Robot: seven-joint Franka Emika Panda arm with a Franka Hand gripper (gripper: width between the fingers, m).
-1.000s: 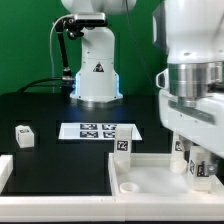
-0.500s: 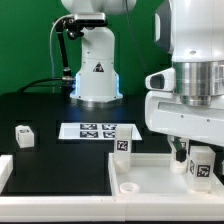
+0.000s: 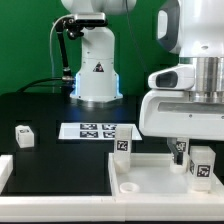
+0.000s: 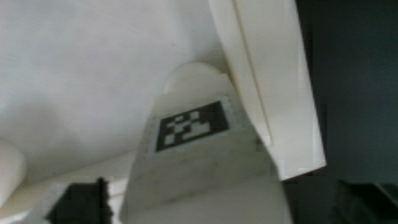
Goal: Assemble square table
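Note:
The square table slab (image 3: pixel 140 172) is white with a raised rim and lies at the front, on the exterior view's right. My gripper (image 3: pixel 197 158) is open and has let go of a white tagged leg block (image 3: pixel 203 166), which stands upright on the slab's right part. In the wrist view the leg (image 4: pixel 196 135) runs out from between my dark fingers (image 4: pixel 80 200), with the slab's rim (image 4: pixel 267 80) beside it. A second tagged leg (image 3: pixel 123 147) stands at the slab's far left corner. A third leg block (image 3: pixel 23 135) lies alone on the black table, far left.
The marker board (image 3: pixel 98 130) lies flat behind the slab. The robot's white base (image 3: pixel 97 72) stands at the back. A white rail (image 3: pixel 5 170) lies at the front left edge. My arm's bulk fills the exterior view's right side.
My wrist has turned about the leg, so the hand now shows its broad side. The leg has stayed at about the same spot on the slab.

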